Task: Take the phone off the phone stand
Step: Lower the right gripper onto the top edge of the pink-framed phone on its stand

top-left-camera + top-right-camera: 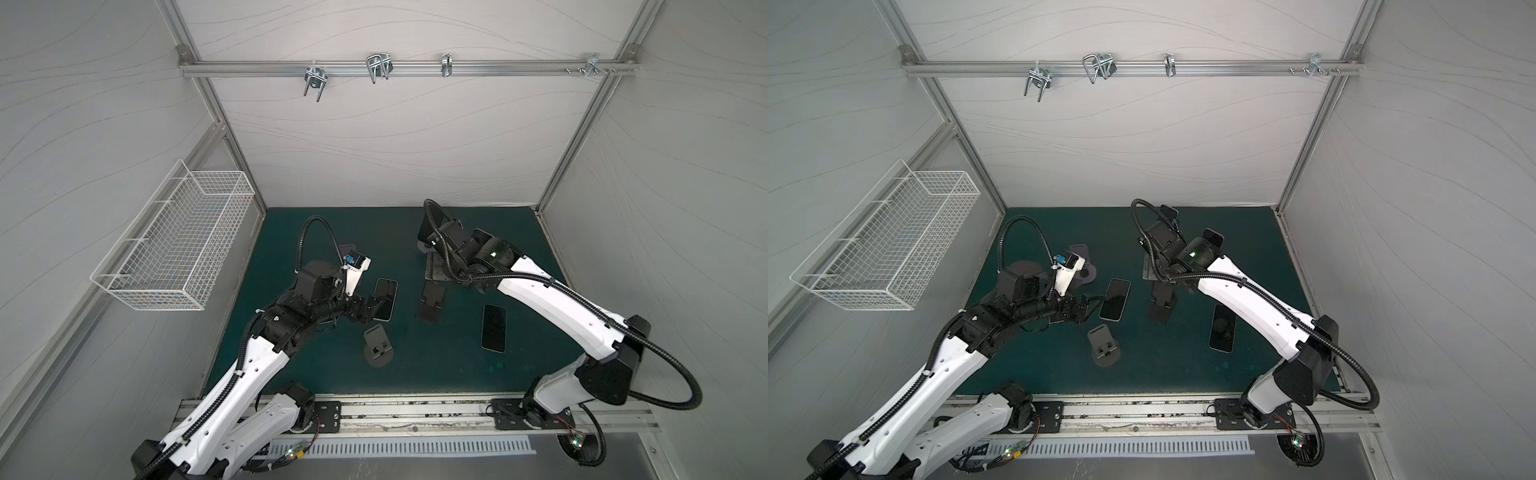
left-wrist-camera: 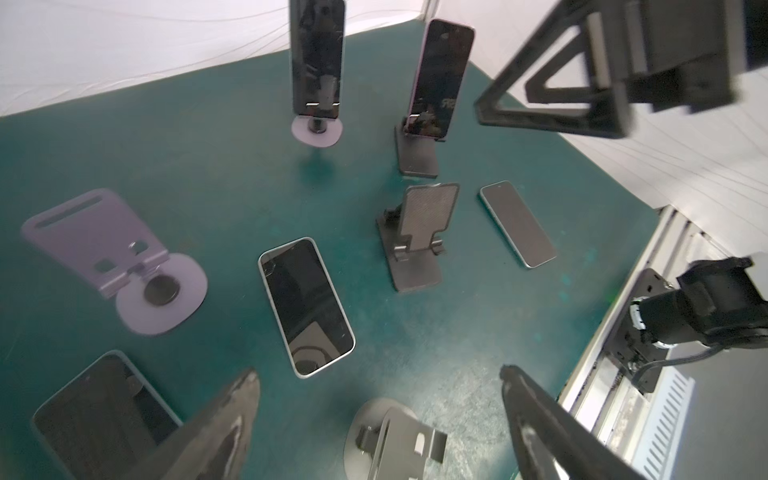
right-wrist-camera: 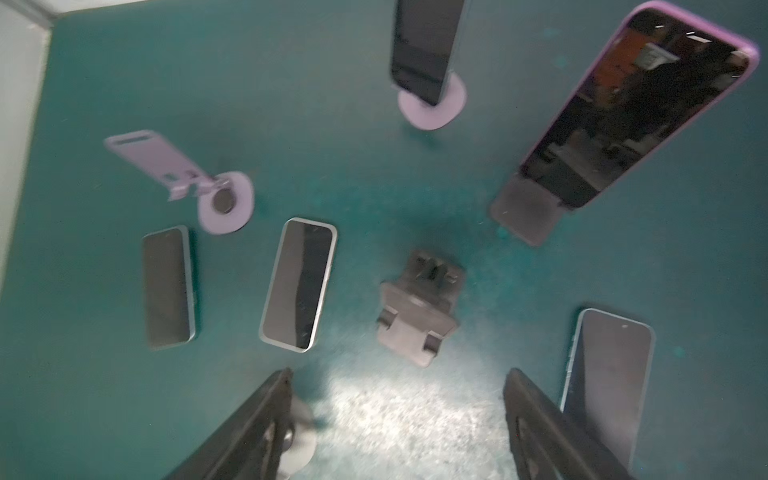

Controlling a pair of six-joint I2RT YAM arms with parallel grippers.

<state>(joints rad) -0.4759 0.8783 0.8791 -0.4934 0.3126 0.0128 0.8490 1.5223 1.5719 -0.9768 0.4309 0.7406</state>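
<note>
Green desk (image 2: 166, 124) underneath, and my left hand (image 2: 376, 372) and right hand (image 3: 399, 372) both hover over it wide open, gripping nothing. The purple-cased phone (image 3: 640, 104) sits upright in its dark stand (image 3: 523, 212), toward the back.

Flat at desk (image 1: 457, 374) centre: middle phone (image 1: 388, 293). Just left of it, left phone (image 3: 168, 286); behind that, left stand (image 2: 91, 232). Right of centre, middle stand (image 1: 432, 301), then right phone (image 1: 493, 328) beyond. Toward front edge, before middle phone, front stand (image 1: 377, 347). Toward rear edge, rear phone (image 2: 318, 58) on rear stand (image 2: 318, 131); to its right, second rear phone (image 2: 442, 70) on second rear stand (image 2: 417, 158).
</note>
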